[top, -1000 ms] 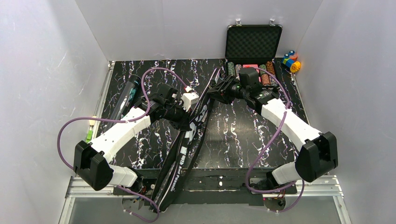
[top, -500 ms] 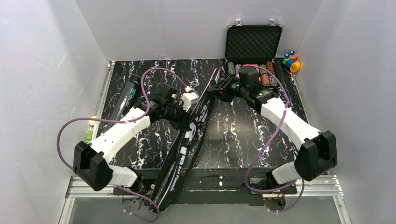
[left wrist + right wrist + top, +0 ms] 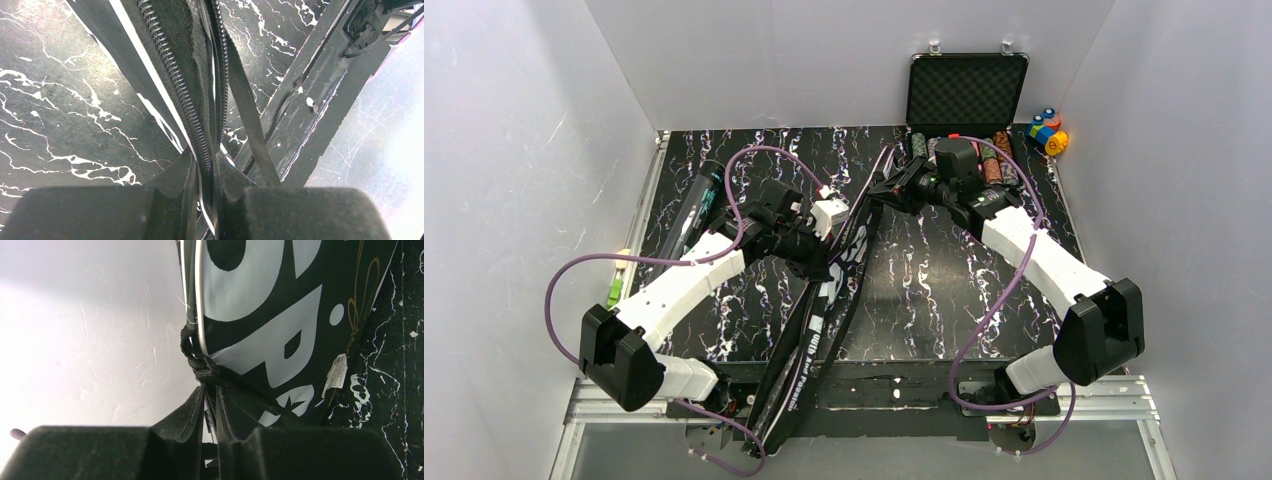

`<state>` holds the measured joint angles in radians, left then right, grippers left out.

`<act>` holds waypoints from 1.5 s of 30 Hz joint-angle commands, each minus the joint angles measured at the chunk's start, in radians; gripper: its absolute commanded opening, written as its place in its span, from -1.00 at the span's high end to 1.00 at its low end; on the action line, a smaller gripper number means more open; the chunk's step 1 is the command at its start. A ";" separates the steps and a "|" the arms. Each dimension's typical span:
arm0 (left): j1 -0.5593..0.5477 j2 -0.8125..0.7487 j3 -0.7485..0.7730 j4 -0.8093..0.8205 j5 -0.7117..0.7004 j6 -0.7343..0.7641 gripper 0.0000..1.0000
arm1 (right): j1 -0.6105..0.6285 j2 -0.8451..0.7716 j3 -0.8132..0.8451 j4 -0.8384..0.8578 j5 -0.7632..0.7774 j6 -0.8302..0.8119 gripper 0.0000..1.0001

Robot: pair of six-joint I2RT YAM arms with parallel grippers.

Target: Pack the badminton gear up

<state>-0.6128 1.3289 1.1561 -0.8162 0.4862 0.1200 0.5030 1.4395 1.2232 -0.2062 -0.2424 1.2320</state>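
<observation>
Marbled table [image 3: 924,290], 1 SPORT bag [image 3: 809,338], left claw [image 3: 205,167] and right claw [image 3: 210,401] pinching it

A robot laboratory cell is indicated: plain white panels [image 3: 824,60] are set beyond and beside the left gripper [image 3: 824,268] and right gripper [image 3: 877,192], a black marbled tabletop [image 3: 924,290] is laid beneath them, and aluminium rails [image 3: 594,400] are mounted in front of them and at the sides.
</observation>
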 commanded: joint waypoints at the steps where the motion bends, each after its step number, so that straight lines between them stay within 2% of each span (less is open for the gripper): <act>1: -0.004 -0.066 0.017 0.045 0.045 0.013 1.00 | -0.009 0.004 0.044 0.037 -0.006 -0.001 0.64; 6: -0.003 -0.065 0.017 0.044 0.043 0.012 1.00 | -0.008 -0.006 0.037 0.038 -0.002 -0.004 0.97; 13: -0.004 -0.056 0.025 0.044 0.043 0.012 1.00 | -0.008 -0.027 0.019 0.037 -0.033 0.006 0.97; 21: -0.004 -0.054 0.028 0.043 0.040 0.012 1.00 | 0.031 -0.069 -0.074 0.061 -0.078 0.027 0.97; 41: -0.002 -0.035 0.052 0.041 0.008 0.012 1.00 | 0.270 -0.044 -0.132 0.021 -0.215 0.035 0.97; 42: 0.002 -0.029 0.060 0.040 0.006 0.004 0.97 | 0.279 -0.041 -0.135 0.017 -0.224 0.033 0.97; 43: 0.007 -0.021 0.068 0.038 0.006 -0.005 0.79 | 0.283 -0.039 -0.143 0.017 -0.230 0.031 0.97; 45: 0.020 -0.007 0.086 0.035 0.014 -0.025 0.27 | 0.284 -0.042 -0.158 0.018 -0.236 0.027 0.97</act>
<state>-0.6102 1.3308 1.1603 -0.8467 0.4770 0.1226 0.7567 1.3964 1.0897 -0.1829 -0.3775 1.2766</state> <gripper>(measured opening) 0.173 0.021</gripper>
